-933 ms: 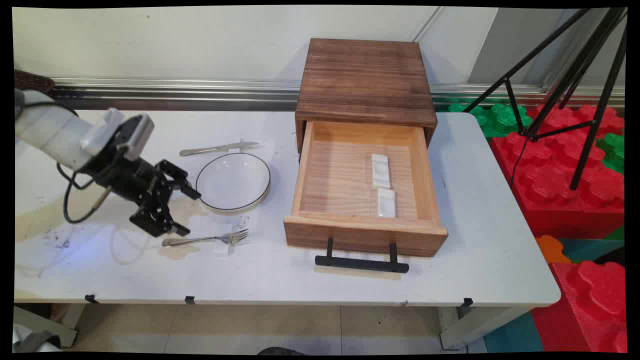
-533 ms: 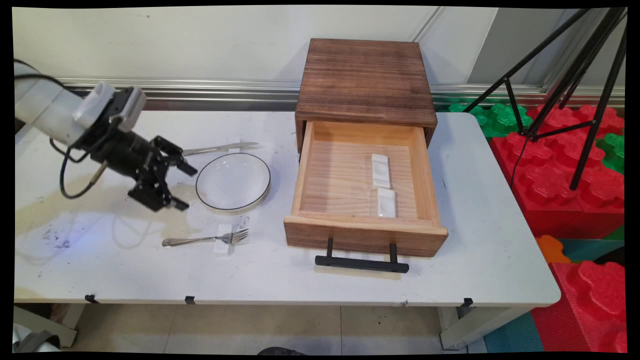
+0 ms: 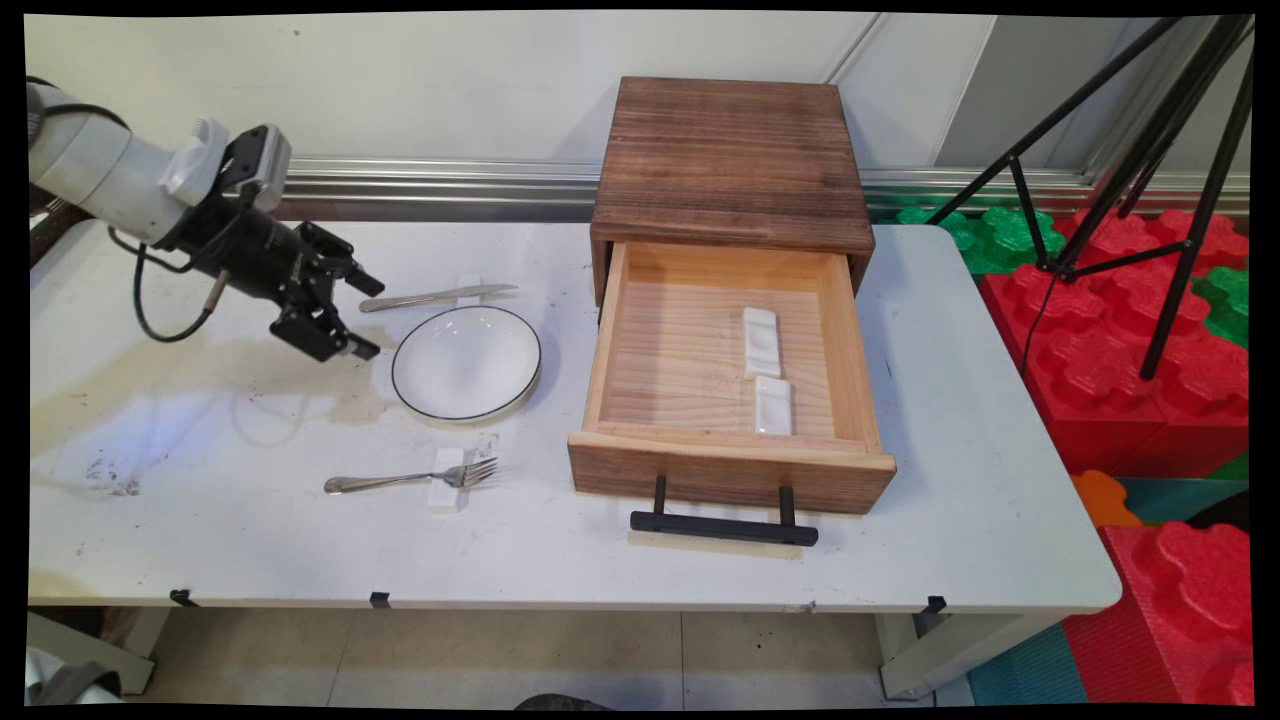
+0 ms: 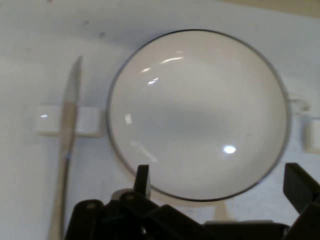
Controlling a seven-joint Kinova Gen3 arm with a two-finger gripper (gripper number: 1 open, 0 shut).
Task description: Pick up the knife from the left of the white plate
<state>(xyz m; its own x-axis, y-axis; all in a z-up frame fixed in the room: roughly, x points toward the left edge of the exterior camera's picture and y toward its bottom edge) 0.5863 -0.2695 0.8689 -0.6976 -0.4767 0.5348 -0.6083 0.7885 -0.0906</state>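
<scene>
The claw [image 3: 355, 316] hangs in the air over the left part of the white surface [image 3: 560, 560], its two black fingers spread apart and gripping nothing. Look along the hand view and the claw [image 4: 220, 190] is aimed straight at the plate [image 4: 200, 112], one finger [image 4: 142, 181] rising at the plate's near rim and the other [image 4: 300, 187] out past its edge.

That plate [image 3: 466, 362] is white with a thin dark rim, and it lies flat just to the right of the claw. Behind it lies a knife [image 3: 437, 296], its blade propped on a small white rest [image 3: 467, 287]; in the hand view the knife [image 4: 66, 145] runs beside the plate, crossing its rest [image 4: 90, 121]. In front of the plate lies a fork [image 3: 410, 478], tines to the right, laid over another small white block [image 3: 443, 482].

Further right stands a wooden box [image 3: 732, 165] with its drawer [image 3: 730, 470] pulled wide open, black handle [image 3: 723, 527] toward us. Two small white rests [image 3: 765, 370] lie end to end on the drawer floor, right of centre.

Off the surface's right end I see red and green foam blocks [image 3: 1130, 300] and black tripod legs [image 3: 1150, 140].
</scene>
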